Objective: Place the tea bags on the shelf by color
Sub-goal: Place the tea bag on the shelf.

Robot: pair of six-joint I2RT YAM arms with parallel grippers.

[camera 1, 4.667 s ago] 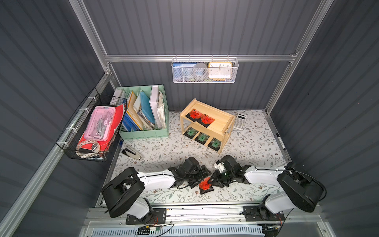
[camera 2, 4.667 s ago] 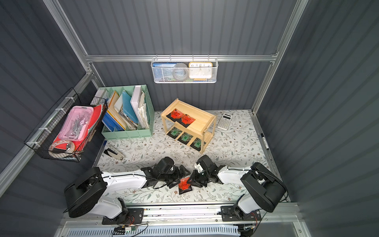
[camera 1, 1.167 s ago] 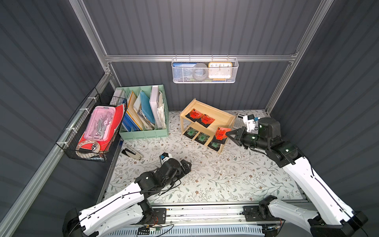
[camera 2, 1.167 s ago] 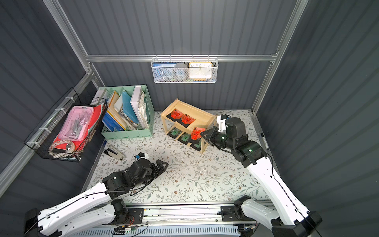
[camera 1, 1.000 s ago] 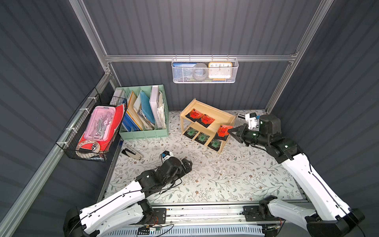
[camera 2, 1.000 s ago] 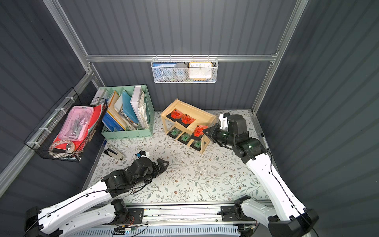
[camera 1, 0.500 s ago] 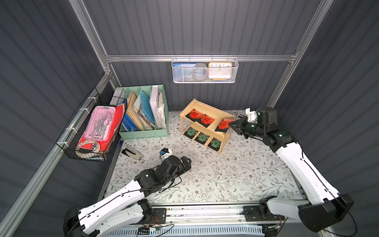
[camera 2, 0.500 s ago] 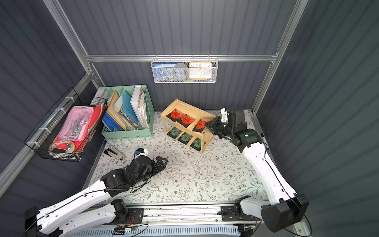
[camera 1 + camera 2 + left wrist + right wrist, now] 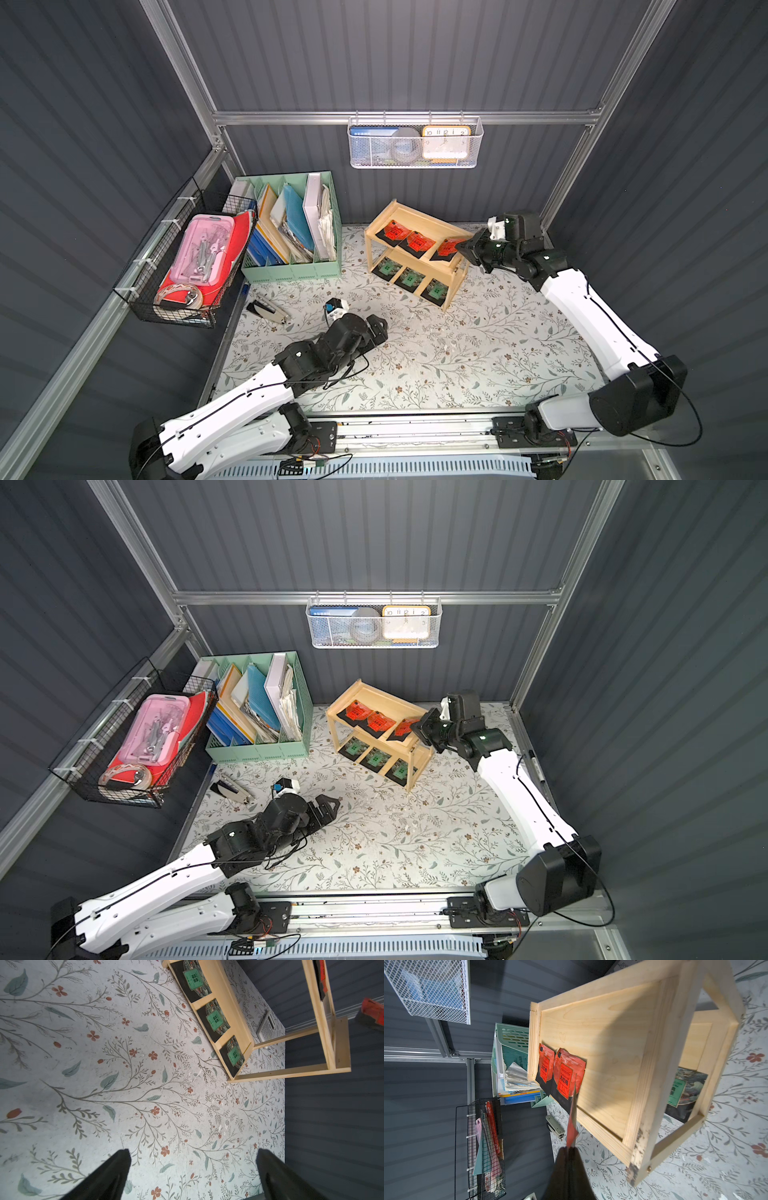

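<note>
Honestly, the right pincer (image 9: pixel 462 250) was clamped on the last red tea bag (image 9: pixel 445 248), held over the top tier of the shelf (image 9: pixel 415 210) beside two reds (image 9: pixel 392 230). The left pincer (image 9: pixel 376 328) gaped empty. I'd lay it flat on bare board before releasing.

walls (image 9: pixel 415 54): dark grey, ribbed | rails (image 9: pixel 291 118): aluminium | floor mat (image 9: pixel 478 353): pale floral print

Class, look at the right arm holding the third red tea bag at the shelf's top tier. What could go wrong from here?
The right end effector hangs close to the end frame of the shelf; a bump might shift it. The held red tea bag looks tilted, so on release it might overlap the neighbouring red bag.
</note>
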